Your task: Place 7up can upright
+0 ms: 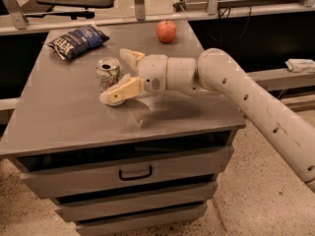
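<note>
The 7up can [108,72] stands upright on the grey cabinet top [64,117], left of centre, its shiny top with the pull tab facing up. My gripper [114,75] reaches in from the right at the can's right side. It is open: the far finger [131,58] points past the back of the can, and the near finger [122,91] lies low in front of it. Neither finger clearly touches the can.
A dark blue chip bag [77,40] lies at the back left of the cabinet top. A red apple [166,31] sits at the back right. My arm [246,95] crosses the right side. Drawers [133,173] are below the front edge.
</note>
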You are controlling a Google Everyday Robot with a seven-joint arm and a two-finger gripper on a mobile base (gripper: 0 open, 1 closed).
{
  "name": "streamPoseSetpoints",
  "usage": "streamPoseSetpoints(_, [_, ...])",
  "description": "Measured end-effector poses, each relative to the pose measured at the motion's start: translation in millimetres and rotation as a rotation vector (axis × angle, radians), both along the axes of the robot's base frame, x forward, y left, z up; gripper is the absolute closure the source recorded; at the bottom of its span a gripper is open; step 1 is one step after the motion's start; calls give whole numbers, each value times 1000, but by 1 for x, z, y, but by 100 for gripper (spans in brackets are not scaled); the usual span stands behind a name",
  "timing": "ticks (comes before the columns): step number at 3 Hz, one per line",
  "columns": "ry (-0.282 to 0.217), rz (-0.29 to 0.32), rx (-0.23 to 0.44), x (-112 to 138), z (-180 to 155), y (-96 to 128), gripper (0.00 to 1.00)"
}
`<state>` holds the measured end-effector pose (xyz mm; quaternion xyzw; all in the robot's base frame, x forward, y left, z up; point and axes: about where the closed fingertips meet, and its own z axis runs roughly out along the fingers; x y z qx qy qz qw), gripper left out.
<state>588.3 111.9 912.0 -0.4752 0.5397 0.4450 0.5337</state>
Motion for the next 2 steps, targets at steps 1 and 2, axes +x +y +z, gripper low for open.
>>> streamPoseSetpoints(1, [-8,-26,-57,-9,17,-30,0])
streamPoseSetpoints(2, [-33,-85,-101,-25,59,-77,0])
